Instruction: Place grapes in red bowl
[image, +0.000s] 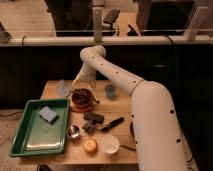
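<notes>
The red bowl (81, 103) sits on the wooden table just right of the green tray. A dark bumpy cluster, the grapes (80, 95), lies inside the bowl. My gripper (80, 86) hangs at the end of the white arm, directly above the bowl and well above the grapes. It does not touch the grapes.
A green tray (20, 142) holding a grey-blue sponge (48, 114) is at the left. A steel cup (73, 131), a black blocky object (93, 117), a black utensil (113, 123), an orange fruit (90, 145) and a white bowl (110, 144) lie in front. A blue cup (110, 91) stands right of the bowl.
</notes>
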